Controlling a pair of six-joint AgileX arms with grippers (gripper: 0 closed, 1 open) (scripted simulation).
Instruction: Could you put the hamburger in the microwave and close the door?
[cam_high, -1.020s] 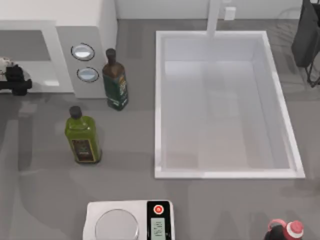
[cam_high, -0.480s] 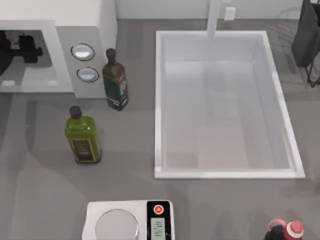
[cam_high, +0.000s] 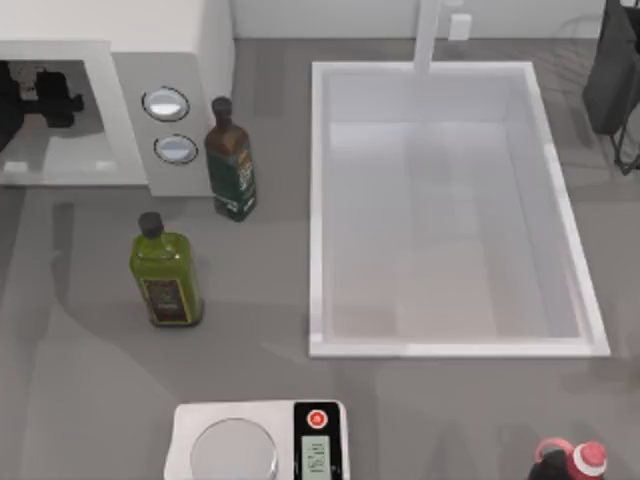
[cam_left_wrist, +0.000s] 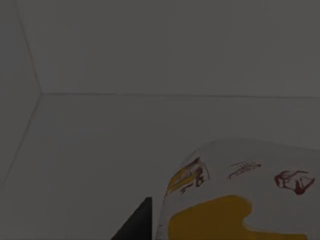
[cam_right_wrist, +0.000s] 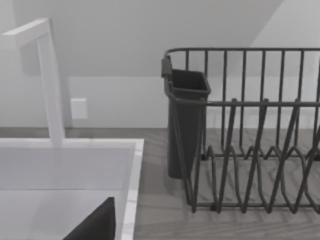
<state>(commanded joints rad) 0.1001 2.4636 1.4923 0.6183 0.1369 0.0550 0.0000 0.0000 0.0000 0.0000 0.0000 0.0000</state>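
Note:
The microwave (cam_high: 185, 60) stands at the back left of the table, its grey panel with two silver knobs facing the front. Its cavity is open, and the door is out of view. My left gripper (cam_high: 42, 95) reaches into the cavity from the left. In the dim left wrist view the hamburger (cam_left_wrist: 240, 195), in a white wrapper with yellow and red print, sits low over the cavity floor. A dark fingertip (cam_left_wrist: 135, 225) lies against its side. My right gripper (cam_right_wrist: 112, 232) is parked out of the top view, open and holding nothing.
A dark green bottle (cam_high: 231, 160) stands just to the right of the microwave's knobs, and a lighter green bottle (cam_high: 163, 272) stands nearer the front. A white sink (cam_high: 318, 200) with a tap (cam_right_wrist: 50, 80), a dish rack (cam_right_wrist: 250, 130), a scale (cam_high: 190, 425) and a red-capped bottle (cam_high: 575, 462) surround the open table.
My left gripper has gone from just outside the microwave's opening back into the cavity. Over the last half second it has barely moved.

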